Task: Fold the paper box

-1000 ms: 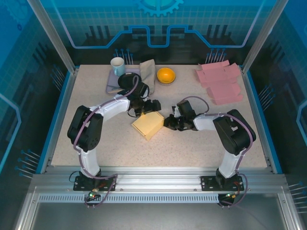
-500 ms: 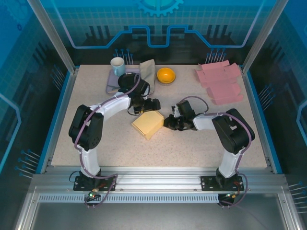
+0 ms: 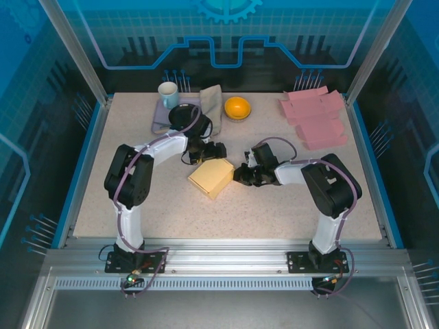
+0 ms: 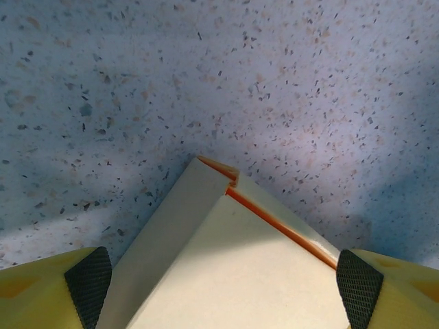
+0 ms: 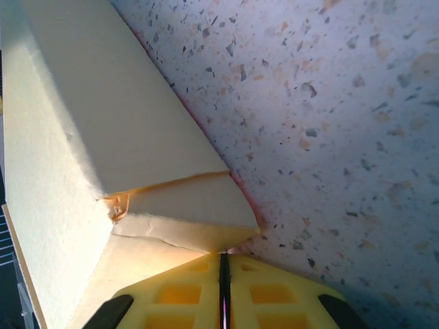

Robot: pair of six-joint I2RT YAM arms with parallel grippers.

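Observation:
The pale yellow paper box (image 3: 211, 177) lies folded in the middle of the table. My left gripper (image 3: 209, 152) hovers at its far corner. In the left wrist view that gripper (image 4: 223, 288) is open, its black pads (image 4: 88, 284) wide apart on either side of the box corner (image 4: 226, 267), where an orange seam shows. My right gripper (image 3: 241, 175) is at the box's right side. In the right wrist view its yellow fingers (image 5: 224, 274) are shut together, tips pressed against the lower corner of a side flap on the box (image 5: 103, 137).
A stack of flat pink box blanks (image 3: 315, 118) lies at the back right. An orange bowl (image 3: 237, 107), a white mug (image 3: 168, 94) and a crumpled cloth (image 3: 210, 101) sit along the back. Metal frame posts flank the table.
My left arm has shifted slightly back and right at the elbow, its gripper staying at the box's far corner. The box and my right gripper have barely moved.

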